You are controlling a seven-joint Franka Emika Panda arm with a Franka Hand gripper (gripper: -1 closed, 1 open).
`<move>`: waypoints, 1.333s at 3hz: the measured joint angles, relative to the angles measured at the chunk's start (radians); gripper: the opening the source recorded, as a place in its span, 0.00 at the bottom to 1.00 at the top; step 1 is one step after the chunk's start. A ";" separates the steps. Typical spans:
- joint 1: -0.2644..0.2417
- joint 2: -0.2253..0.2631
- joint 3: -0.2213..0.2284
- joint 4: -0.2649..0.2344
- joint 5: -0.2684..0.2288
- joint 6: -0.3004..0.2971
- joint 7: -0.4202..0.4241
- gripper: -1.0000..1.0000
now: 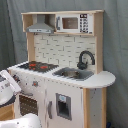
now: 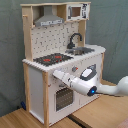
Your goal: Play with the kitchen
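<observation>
A grey-green fabric curtain point(image 1: 12, 30) hangs in loose folds as the backdrop in both exterior views, filling the space behind and to either side. In the second exterior view, a light-brown wooden table point(image 2: 107, 107) lies below that curtain, with a dark seam point(image 2: 75, 120) running across its planks.

Your arm point(image 2: 107, 89) in the second exterior view: smooth white casing, rounded and tube-like, thick at the segment entering from the right edge. One joint carries a small glowing blue light on a dark round cap, with a grey band just above it. The hand point(image 2: 59, 75) end is a paler white, tapering block. In the first exterior view, only white rounded shells with dark seams show at the left edge point(image 1: 7, 86).
</observation>
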 joint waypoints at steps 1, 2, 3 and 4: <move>0.000 0.000 0.000 0.000 -0.001 -0.002 -0.119 0.00; 0.001 0.000 0.000 0.000 -0.001 -0.004 -0.221 0.00; 0.001 -0.001 0.001 0.000 -0.002 -0.006 -0.324 0.00; 0.001 -0.003 0.001 0.001 -0.002 -0.009 -0.432 0.00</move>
